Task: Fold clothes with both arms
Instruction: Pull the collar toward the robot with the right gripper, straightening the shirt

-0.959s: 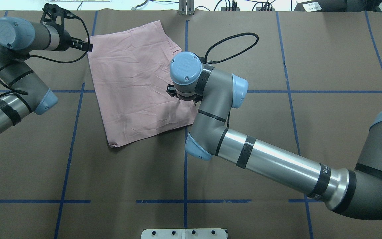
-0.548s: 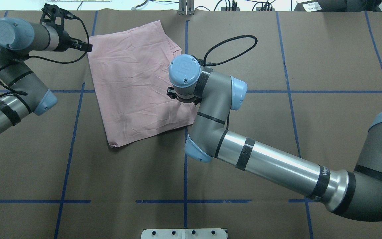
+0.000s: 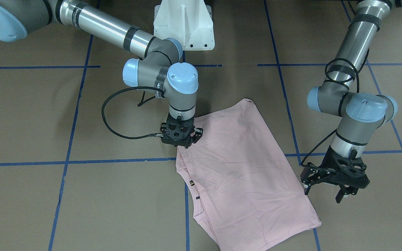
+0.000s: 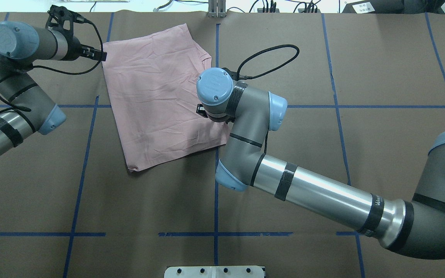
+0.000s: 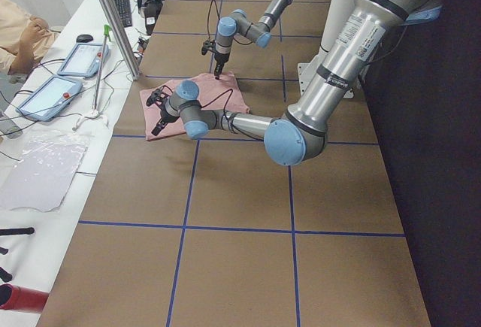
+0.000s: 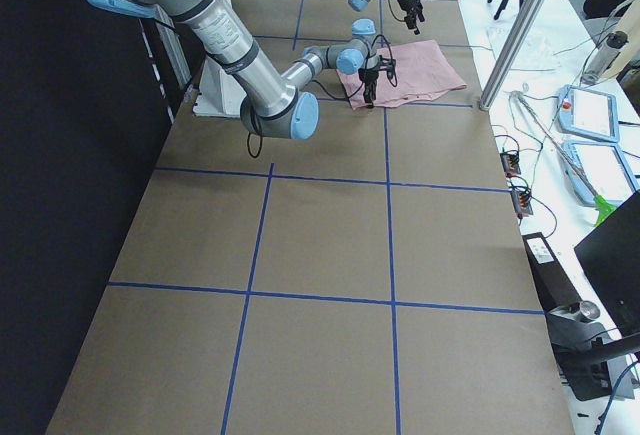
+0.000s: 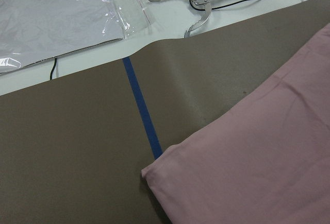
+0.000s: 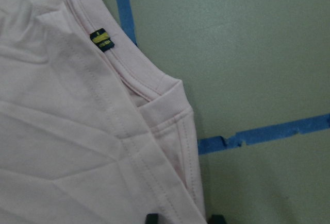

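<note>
The pale pink T-shirt point(image 4: 157, 92) lies folded flat on the brown table, plain side up, and also shows in the front view point(image 3: 246, 181). My right gripper point(image 3: 183, 144) points straight down at the shirt's edge. In the right wrist view its open fingertips point(image 8: 152, 218) straddle the stitched hem of the shirt point(image 8: 62, 131), near two small dark sleeve tags point(image 8: 102, 39). My left gripper point(image 3: 323, 190) is open and empty, just above the table beside the shirt's opposite edge, close to a far corner point(image 7: 149, 172).
Blue tape lines point(image 4: 216, 193) grid the table. The white pedestal point(image 3: 183, 24) stands at the robot's side. Past the far edge lie a clear plastic sheet point(image 7: 51, 23), cables and a metal post point(image 4: 216, 7). An operator point(image 5: 22, 34) sits by tablets.
My right wrist has shifted slightly toward the robot's side along the shirt's edge. My left arm has barely moved. The shirt lies as before.
</note>
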Tool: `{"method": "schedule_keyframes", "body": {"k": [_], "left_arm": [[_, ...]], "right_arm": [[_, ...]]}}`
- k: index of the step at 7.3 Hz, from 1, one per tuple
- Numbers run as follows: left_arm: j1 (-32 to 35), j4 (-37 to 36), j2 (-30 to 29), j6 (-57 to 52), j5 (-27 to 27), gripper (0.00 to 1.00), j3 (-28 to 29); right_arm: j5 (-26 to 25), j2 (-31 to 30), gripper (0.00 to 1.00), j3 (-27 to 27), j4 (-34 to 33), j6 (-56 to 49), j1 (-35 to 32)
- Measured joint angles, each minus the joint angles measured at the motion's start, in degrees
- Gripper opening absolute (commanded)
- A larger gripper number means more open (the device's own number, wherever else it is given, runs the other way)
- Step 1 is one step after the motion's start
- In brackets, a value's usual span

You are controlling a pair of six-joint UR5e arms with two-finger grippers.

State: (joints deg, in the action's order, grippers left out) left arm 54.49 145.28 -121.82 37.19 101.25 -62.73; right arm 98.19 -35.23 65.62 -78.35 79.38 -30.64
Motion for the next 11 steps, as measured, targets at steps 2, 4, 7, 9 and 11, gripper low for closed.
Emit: {"method": "schedule_keyframes", "body": {"k": [2,4,7,9,11], "left_arm": [[0.00,0.00,0.00,-0.01,0.00,1.00,0.02],[0.00,0.00,0.00,-0.01,0.00,1.00,0.03],[0.00,0.00,0.00,-0.01,0.00,1.00,0.06],[-0.06,0.00,0.00,0.04,0.00,1.00,0.01],[-0.20,0.00,0.00,0.07,0.00,1.00,-0.04]], "right_arm": [[-0.18,0.05,0.00,-0.04,-0.05,0.36,0.03],[-0.48,-0.10,0.00,0.21,-0.03,0.31,0.04],[-0.49,-2.08,0.00,3.14,0.04,0.23,-0.08],[-0.73,-9.99,0.00,12.92,-0.16,0.25,0.03],[-4.52,-18.73,0.00,26.44,-3.13,0.87,3.79]]}}
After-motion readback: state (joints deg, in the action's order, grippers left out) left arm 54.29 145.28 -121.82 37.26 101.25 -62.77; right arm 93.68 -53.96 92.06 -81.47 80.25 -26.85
